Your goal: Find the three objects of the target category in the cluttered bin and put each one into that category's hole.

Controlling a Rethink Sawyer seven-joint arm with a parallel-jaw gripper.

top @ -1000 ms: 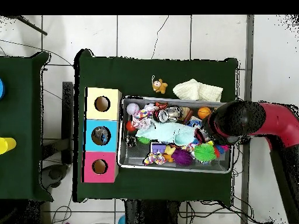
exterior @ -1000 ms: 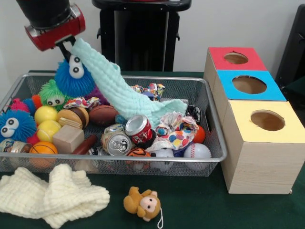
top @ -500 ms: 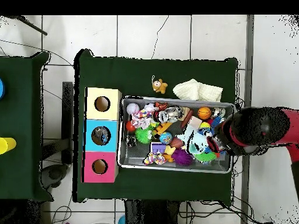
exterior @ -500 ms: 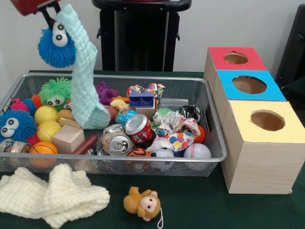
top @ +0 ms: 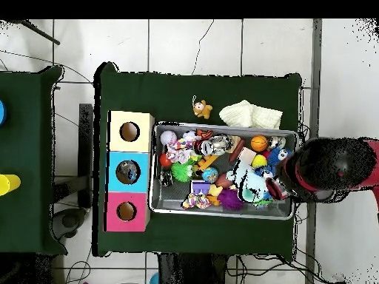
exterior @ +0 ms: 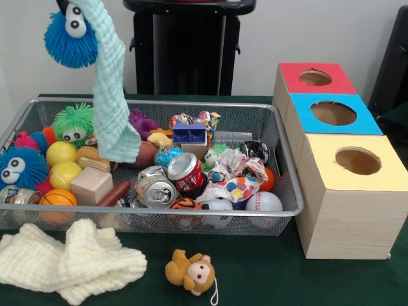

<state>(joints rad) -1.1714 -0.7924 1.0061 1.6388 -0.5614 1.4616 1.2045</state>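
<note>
Wire bin [exterior: 290, 191] is holding many toys and two cans [exterior: 156, 189]; gripper [exterior: 64, 5], mostly hidden, is seemingly pinching mint cloth [exterior: 109, 95].

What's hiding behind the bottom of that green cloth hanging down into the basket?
The mint cloth hangs beside a blue fuzzy ball, over the wire basket. Its lower end covers part of a brown football and a burger toy. Anything else behind it is hidden.
</note>
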